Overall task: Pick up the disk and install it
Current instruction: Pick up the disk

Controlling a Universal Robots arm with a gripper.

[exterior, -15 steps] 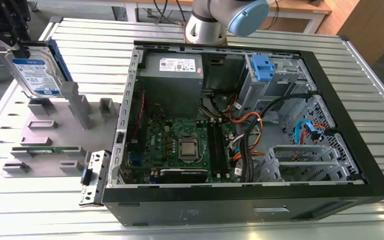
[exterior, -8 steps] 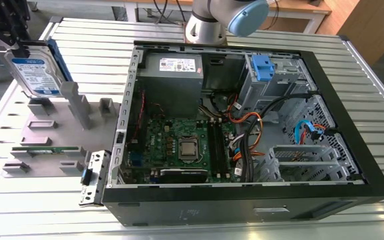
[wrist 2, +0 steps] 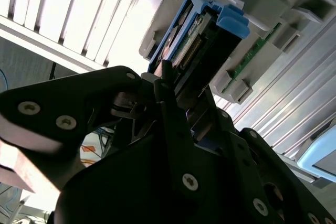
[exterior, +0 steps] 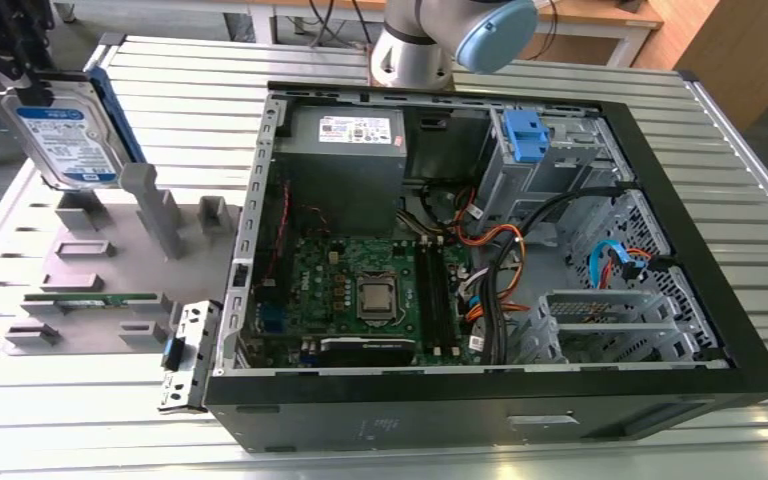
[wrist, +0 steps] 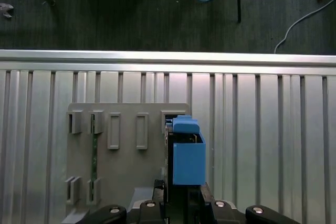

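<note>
The disk (exterior: 71,135), a silver drive with a white-and-blue label and blue side rails, hangs upright at the exterior view's far left. It is just above a slot of the grey fixture plate (exterior: 104,260). My gripper (exterior: 27,88) is shut on its upper end. In the first wrist view the disk's blue carrier handle (wrist: 186,156) sticks out from my gripper (wrist: 181,196) over the fixture plate (wrist: 126,166). In the second wrist view my dark fingers (wrist 2: 167,85) clamp the disk (wrist 2: 197,30) edge-on.
The open computer case (exterior: 267,200) lies on the slatted metal table (exterior: 37,420), to the exterior view's right of the fixture. Inside are a grey power supply (exterior: 344,140), a motherboard (exterior: 357,290) and a blue bracket on a drive cage (exterior: 524,135). A green memory stick (exterior: 91,298) sits in the fixture.
</note>
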